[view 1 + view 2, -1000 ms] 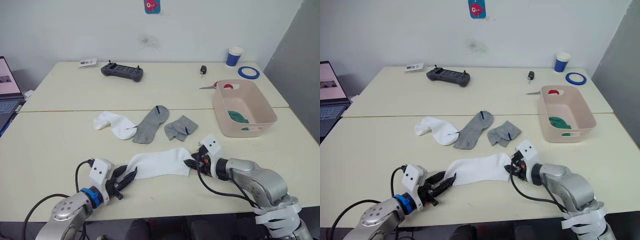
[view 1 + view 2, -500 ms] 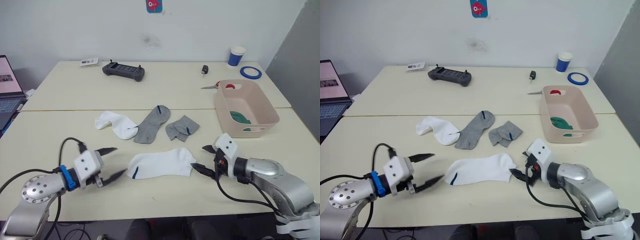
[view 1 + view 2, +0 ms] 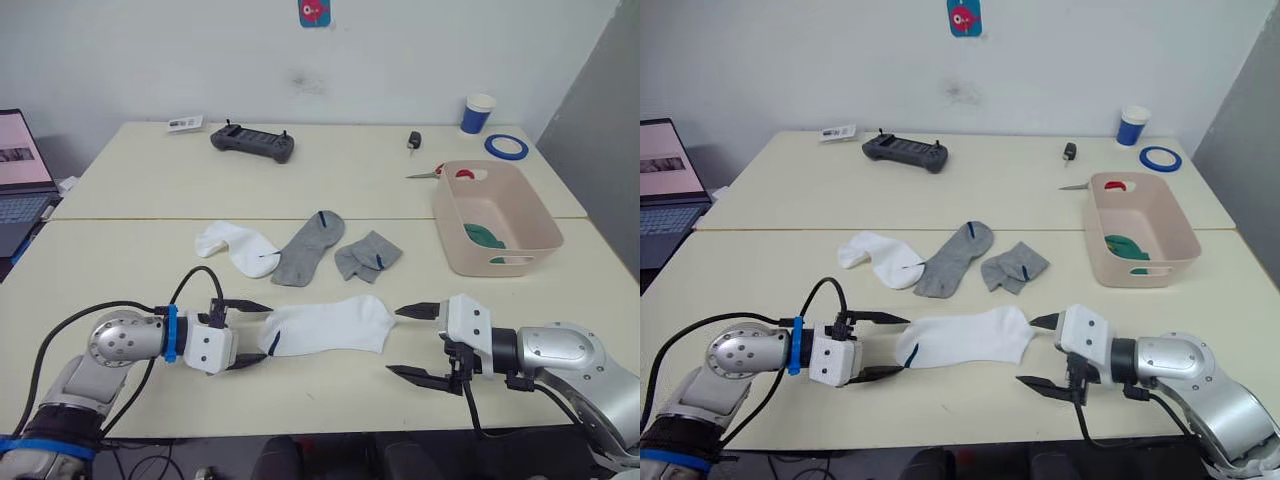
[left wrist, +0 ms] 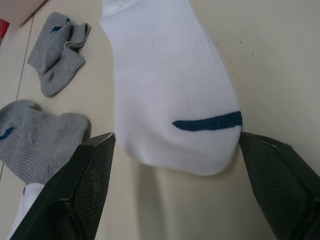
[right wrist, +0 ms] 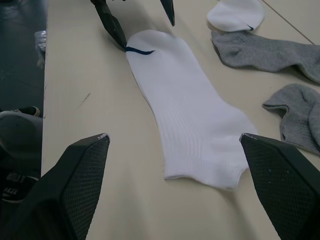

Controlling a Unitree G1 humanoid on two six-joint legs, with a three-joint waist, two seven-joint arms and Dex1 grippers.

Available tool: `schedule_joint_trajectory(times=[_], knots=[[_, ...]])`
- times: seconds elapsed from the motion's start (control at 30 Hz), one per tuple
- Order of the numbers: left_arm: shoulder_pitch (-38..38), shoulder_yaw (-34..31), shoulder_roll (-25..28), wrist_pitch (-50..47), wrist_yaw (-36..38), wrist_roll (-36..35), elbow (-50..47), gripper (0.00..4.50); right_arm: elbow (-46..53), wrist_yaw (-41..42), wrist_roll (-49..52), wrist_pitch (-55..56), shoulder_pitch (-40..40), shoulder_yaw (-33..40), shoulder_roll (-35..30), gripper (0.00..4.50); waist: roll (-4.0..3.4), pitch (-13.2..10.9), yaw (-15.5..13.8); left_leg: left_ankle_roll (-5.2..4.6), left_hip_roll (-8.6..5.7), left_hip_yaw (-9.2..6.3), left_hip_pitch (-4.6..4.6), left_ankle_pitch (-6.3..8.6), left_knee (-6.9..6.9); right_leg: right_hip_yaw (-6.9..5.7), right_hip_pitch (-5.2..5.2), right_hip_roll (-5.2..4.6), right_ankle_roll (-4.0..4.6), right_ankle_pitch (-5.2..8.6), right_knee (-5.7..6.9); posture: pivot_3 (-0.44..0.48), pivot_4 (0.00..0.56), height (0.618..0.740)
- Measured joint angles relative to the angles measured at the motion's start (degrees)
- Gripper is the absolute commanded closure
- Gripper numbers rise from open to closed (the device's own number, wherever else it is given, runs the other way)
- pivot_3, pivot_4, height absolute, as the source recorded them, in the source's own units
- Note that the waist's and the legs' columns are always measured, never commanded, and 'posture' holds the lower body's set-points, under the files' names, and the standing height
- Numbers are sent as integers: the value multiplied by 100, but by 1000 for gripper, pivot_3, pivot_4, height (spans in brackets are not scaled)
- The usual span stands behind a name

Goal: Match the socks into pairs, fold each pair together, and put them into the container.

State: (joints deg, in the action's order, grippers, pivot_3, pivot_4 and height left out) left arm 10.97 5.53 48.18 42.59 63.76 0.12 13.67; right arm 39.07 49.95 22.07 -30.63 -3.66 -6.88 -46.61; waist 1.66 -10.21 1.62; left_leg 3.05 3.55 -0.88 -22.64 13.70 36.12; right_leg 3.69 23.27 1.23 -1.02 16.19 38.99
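I've got the flat white sock (image 3: pixel 325 326) lying stretched out on the near worktop (image 3: pixel 120 270), between both grippers. Left gripper (image 3: pixel 252 333) sits at its toe end, jaws spread wide, one on either side of the blue toe mark (image 4: pixel 207 122); from the left wrist view I see nothing clamped. Right gripper (image 3: pixel 412 342) is just off the cuff end, jaws also released and wide apart, not touching the fabric.

Behind it: second white sock (image 3: pixel 233 246), crumpled, touching the long grey sock (image 3: pixel 306 246); the folded-over grey sock (image 3: pixel 367 254) is just beside that.

Container (image 3: pixel 495 217) stands on the right side of the worktop, well apart from the loose socks, with something dark green (image 3: pixel 482 236) in its bottom.

Far side: black controller (image 3: pixel 252 142), blue-white paper cup (image 3: pixel 479 112), blue tape roll (image 3: pixel 509 146). Laptop (image 3: pixel 22 175) at the left edge.
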Motion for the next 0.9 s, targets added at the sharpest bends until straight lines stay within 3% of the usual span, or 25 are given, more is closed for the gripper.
schedule_joint_trajectory(times=[0.2,0.33,0.53,0.87,0.9], knots=[[125,256,-91,304,-197,130,396,3177,-65,-51,-57,-46,-55,3,51,0,-2,2,-6,1,-1,3,12,-2,4,3,-9,-1,-3,-14,3,0,150,740],[76,330,-108,7,-124,-77,398,4477,-374,21,-475,398,-133,-136,-42,0,-2,2,1,1,1,9,15,-3,7,7,-8,-1,1,-22,3,0,150,740],[-9,323,-194,-1423,102,-862,-106,4477,-1377,412,-1941,2254,-621,-1009,-235,0,-2,2,19,0,4,9,8,-3,8,9,2,8,3,-19,3,0,150,740],[-93,289,-182,-1676,216,-912,-273,4477,-2658,763,-2800,3240,-1592,-1803,364,0,-2,1,19,-1,14,6,7,-2,8,14,5,24,11,-16,4,0,150,740],[-97,288,-182,-1691,216,-912,-286,4495,-2731,772,-2823,3265,-1652,-1809,416,189,-2,1,19,-1,14,6,7,-2,8,13,5,24,11,-17,6,0,150,740]])
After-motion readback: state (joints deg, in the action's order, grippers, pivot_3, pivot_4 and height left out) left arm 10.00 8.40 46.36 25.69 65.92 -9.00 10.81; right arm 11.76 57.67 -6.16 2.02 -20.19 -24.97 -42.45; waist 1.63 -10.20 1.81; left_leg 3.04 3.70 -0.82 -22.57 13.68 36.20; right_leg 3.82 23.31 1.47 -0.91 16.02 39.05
